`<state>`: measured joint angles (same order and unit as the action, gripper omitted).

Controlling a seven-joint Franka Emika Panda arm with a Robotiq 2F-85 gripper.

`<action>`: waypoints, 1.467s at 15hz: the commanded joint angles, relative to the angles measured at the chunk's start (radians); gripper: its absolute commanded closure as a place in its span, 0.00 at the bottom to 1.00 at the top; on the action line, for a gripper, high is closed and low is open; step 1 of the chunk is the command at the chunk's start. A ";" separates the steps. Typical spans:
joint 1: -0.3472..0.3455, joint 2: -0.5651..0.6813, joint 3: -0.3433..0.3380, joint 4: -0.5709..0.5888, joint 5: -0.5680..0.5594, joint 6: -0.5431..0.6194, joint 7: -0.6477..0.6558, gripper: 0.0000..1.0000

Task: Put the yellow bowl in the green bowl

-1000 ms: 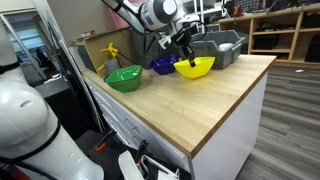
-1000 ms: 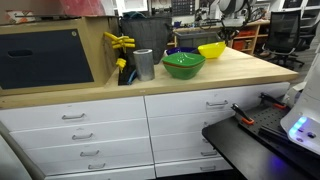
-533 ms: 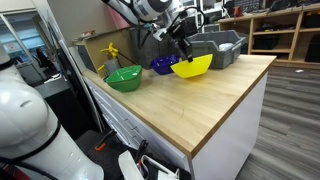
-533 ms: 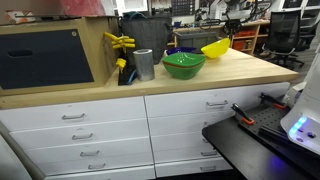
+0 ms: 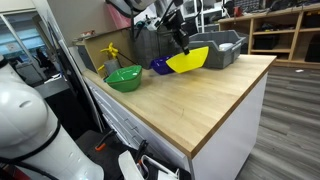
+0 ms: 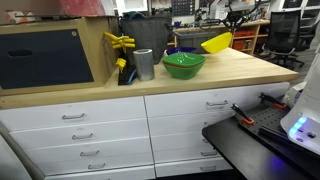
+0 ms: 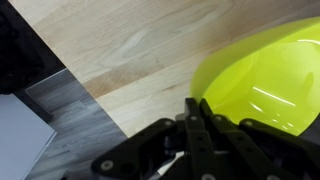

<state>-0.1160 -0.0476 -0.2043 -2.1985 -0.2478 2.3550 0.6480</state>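
The yellow bowl (image 5: 189,60) hangs tilted in the air above the wooden countertop, held by its rim; it also shows in an exterior view (image 6: 216,42) and fills the right of the wrist view (image 7: 262,82). My gripper (image 5: 180,40) is shut on the bowl's rim; in the wrist view the gripper (image 7: 197,104) has its fingers pinched together on the rim's edge. The green bowl (image 5: 124,77) sits upright on the counter to the left, apart from the gripper, and shows in an exterior view (image 6: 183,65).
A blue-purple bowl (image 5: 161,65) sits between the two bowls. A grey bin (image 5: 218,48) stands behind the yellow bowl. A metal cup (image 6: 144,64) and yellow clamps (image 6: 120,44) stand near the green bowl. The counter edge (image 5: 235,100) drops to the floor.
My gripper has lifted the yellow bowl off the counter. The bowl has risen and tilted steeply. The green bowl has not moved.
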 commanded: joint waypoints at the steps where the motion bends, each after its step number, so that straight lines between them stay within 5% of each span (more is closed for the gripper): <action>1: -0.021 -0.053 0.032 0.004 -0.017 -0.060 -0.037 0.99; 14: -0.012 -0.143 0.096 0.133 0.040 -0.342 -0.306 0.99; 22: 0.042 -0.109 0.127 0.153 0.244 -0.404 -0.465 0.99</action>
<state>-0.0944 -0.1798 -0.0885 -2.0889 -0.0758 2.0133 0.2403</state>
